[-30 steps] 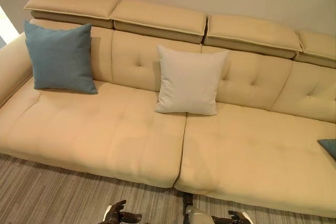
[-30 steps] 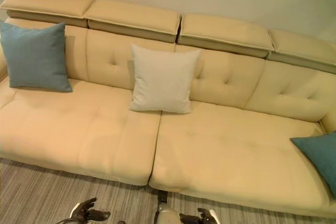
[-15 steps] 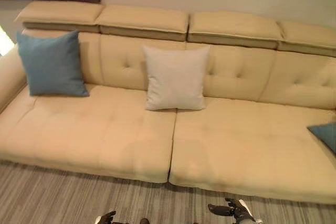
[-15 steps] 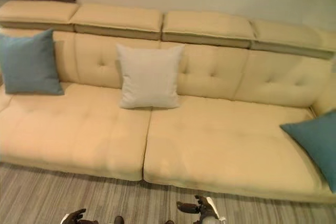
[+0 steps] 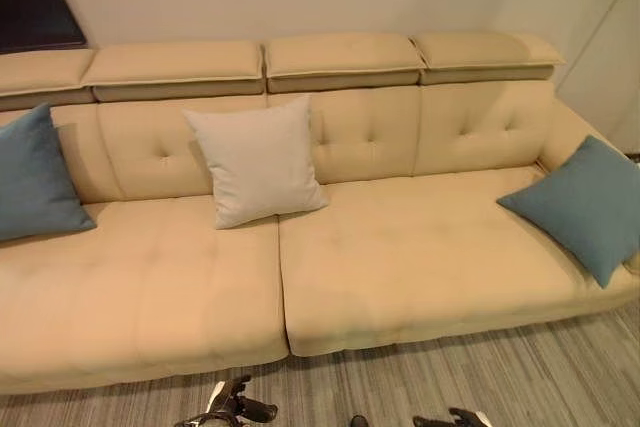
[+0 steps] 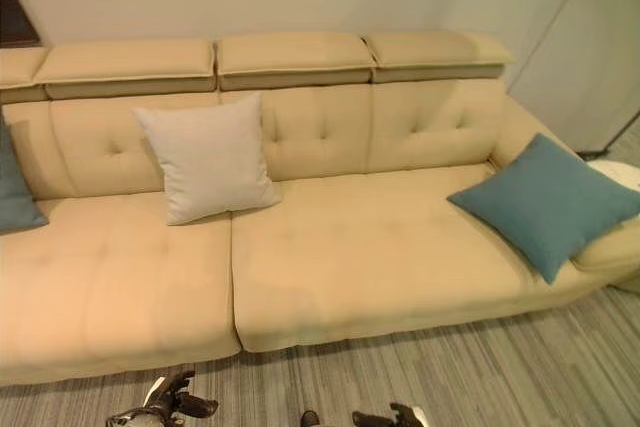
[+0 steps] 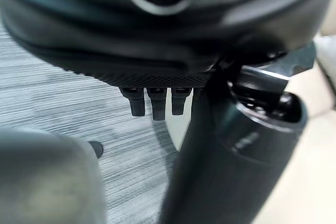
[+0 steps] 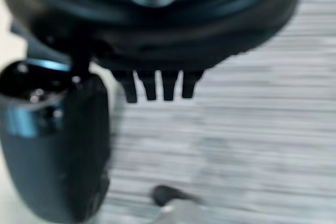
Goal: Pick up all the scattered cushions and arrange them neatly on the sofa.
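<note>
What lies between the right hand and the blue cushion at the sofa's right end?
Nothing visible. The right hand hangs low over the striped carpet, and the blue cushion lies tilted against the sofa's right armrest, with bare seat and carpet between them.

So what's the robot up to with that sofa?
It is tidying cushions, and right now it holds nothing. Both hands, left and right, hang low over the striped floor with relaxed fingers. On the beige sofa, a blue cushion leans at the left end, a white cushion stands against the backrest near the middle, and another blue cushion lies tilted against the right armrest.
</note>
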